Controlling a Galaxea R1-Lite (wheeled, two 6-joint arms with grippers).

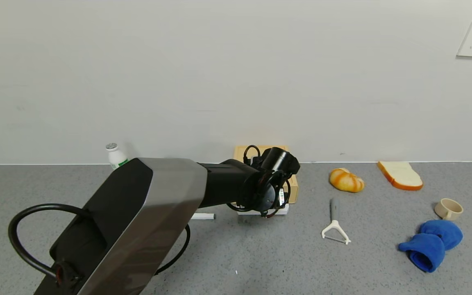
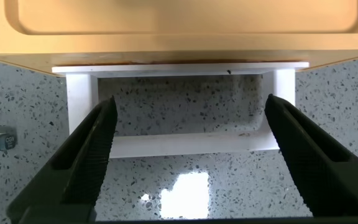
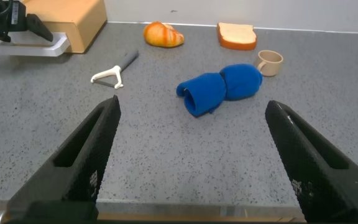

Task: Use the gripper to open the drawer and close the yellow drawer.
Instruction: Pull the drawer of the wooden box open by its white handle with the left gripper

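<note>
Small white bottle (image 1: 115, 155) with green label, text unreadable, stands at 10 o'clock by the wall. Left gripper (image 2: 188, 152): jaws spread wide, holding nothing, fingers (image 2: 89, 149) straddling the white loop handle (image 2: 179, 143). Yellow drawer (image 1: 292, 186): flat tan box at 12 o'clock against the wall, tray flush, grey countertop (image 1: 260, 254) free before it. At 2 o'clock lie peeler (image 1: 334, 229), bread roll (image 1: 346, 180), toast slice (image 1: 400, 175), cup (image 1: 449, 209), blue cloth (image 1: 432, 243). Right gripper (image 3: 191, 155): jaws spread, empty, above open countertop.
</note>
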